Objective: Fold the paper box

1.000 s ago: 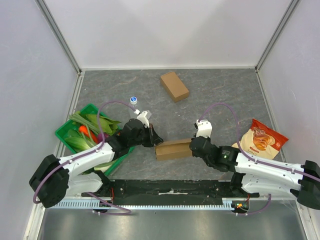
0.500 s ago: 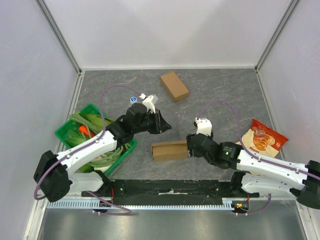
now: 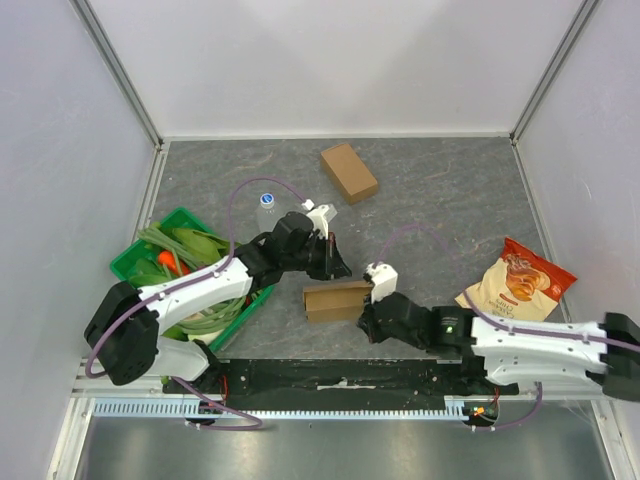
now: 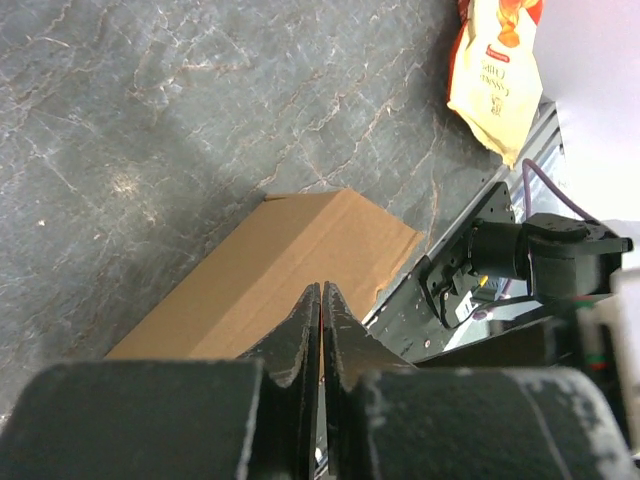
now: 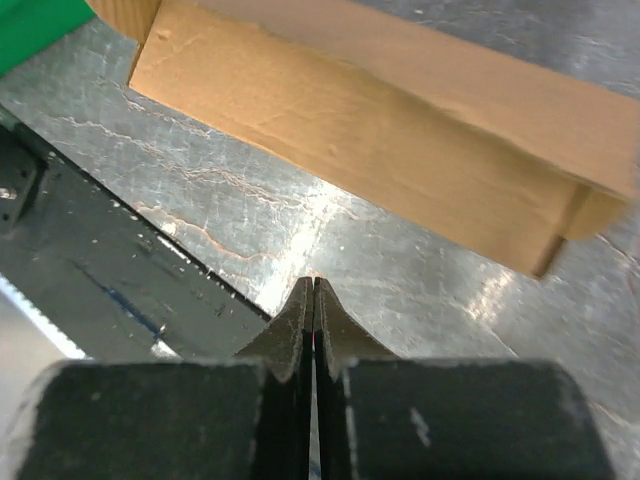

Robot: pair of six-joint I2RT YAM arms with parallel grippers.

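A brown paper box lies flat on the grey table near the front edge. It also shows in the left wrist view and in the right wrist view. My left gripper is shut and empty, its tips over the box's far side. My right gripper is shut and empty, just in front of the box's right end, with its tips over bare table.
A second, closed brown box lies at the back. A green basket of vegetables is at the left, with a small bottle beside it. A chips bag lies at the right. A black rail runs along the front edge.
My left gripper swung off the box's left end and came to its far side. My right gripper pulled back from the box's right end to its front. The box shifted slightly left.
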